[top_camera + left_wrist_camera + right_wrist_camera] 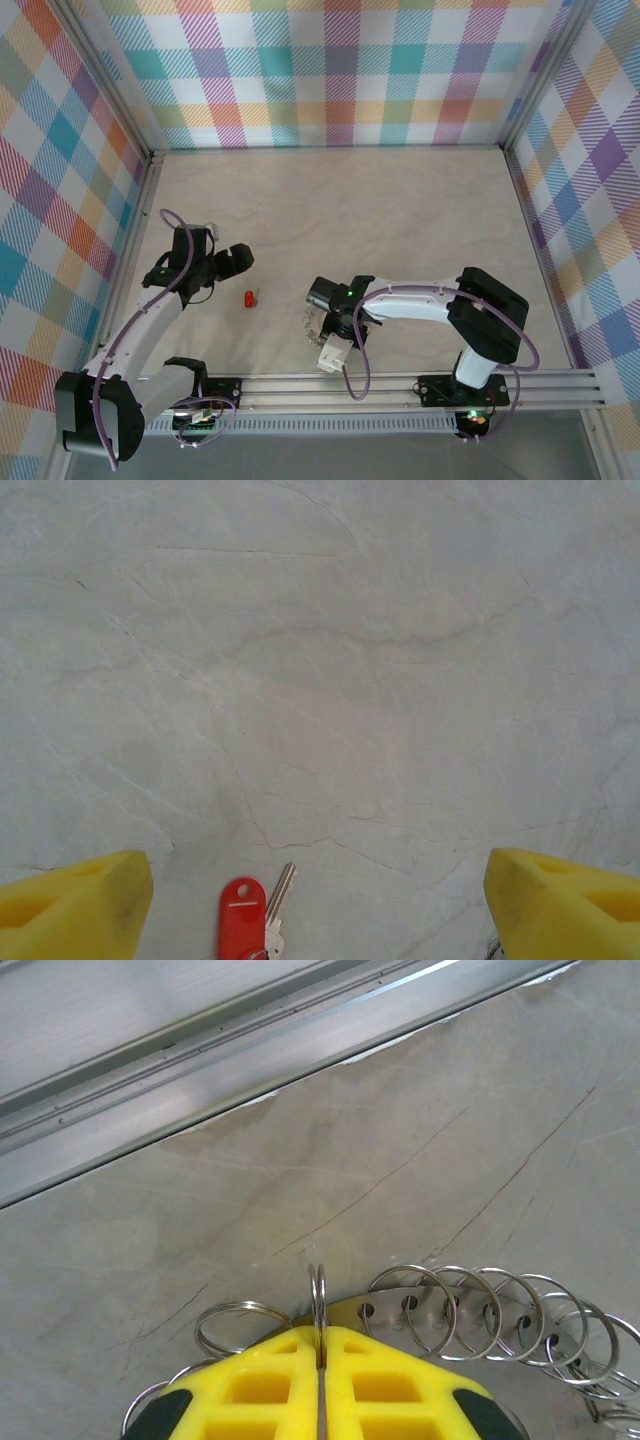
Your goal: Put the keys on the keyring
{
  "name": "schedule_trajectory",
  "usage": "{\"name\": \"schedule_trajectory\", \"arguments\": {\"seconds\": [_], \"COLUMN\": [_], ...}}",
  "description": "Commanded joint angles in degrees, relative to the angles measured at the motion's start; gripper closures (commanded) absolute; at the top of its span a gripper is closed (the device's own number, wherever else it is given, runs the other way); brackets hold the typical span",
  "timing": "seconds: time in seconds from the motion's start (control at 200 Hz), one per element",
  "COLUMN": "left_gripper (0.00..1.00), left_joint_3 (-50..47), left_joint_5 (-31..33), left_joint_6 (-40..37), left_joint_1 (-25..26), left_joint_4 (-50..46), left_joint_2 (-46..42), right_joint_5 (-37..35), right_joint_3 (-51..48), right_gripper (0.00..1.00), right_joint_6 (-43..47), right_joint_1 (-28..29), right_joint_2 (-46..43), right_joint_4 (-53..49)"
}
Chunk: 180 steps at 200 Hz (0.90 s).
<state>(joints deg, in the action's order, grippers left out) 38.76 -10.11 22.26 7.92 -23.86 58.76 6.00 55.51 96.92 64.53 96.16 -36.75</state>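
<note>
The key (243,922) has a red plastic tag and a short silvery blade (281,887). It lies flat on the table, low in the left wrist view, between my left gripper's (320,910) yellow fingertips (72,908), nearer the left one. Those jaws stand wide open and touch nothing. From above, the key (250,298) lies just near of the left gripper (238,262). The keyring (455,1312) is a flat metal band fringed with several small wire rings. My right gripper (320,1348) is shut on one of those rings, which stands upright between the pads. From above, the keyring (311,322) sits under the right gripper (320,318).
The aluminium rail (200,1055) along the table's near edge runs close by the keyring. Checked cloth walls (340,70) close in the pale marbled table (400,220) on three sides. Open tabletop lies beyond both grippers.
</note>
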Motion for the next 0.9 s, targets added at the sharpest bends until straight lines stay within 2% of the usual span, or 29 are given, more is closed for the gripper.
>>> {"name": "schedule_trajectory", "arguments": {"seconds": [0.0,0.08,0.44,0.775,0.895], "left_gripper": [0.14,0.14,0.14,0.14,0.19], "left_joint_3": [0.28,0.22,-0.31,-0.94,-1.55], "left_joint_5": [-1.29,-1.36,-1.67,-2.91,-4.88], "left_joint_6": [-0.40,-0.36,0.24,-0.58,-2.57], "left_joint_1": [-0.80,-0.80,-0.76,-0.76,-0.71], "left_joint_4": [0.17,0.36,0.83,2.48,5.22], "left_joint_2": [-0.35,-0.24,-0.49,-2.16,-5.33], "right_joint_5": [1.36,1.38,2.42,2.04,3.88], "right_joint_3": [-0.75,-0.75,-0.22,-1.53,-1.78], "right_gripper": [0.88,0.85,0.86,0.98,1.00], "right_joint_6": [-1.13,-1.04,-1.74,-5.84,-11.91], "right_joint_1": [0.43,0.59,1.61,1.41,0.33], "right_joint_2": [-1.02,-0.72,1.05,0.09,-1.50], "right_joint_4": [-2.09,-2.17,-1.70,2.09,5.54]}}
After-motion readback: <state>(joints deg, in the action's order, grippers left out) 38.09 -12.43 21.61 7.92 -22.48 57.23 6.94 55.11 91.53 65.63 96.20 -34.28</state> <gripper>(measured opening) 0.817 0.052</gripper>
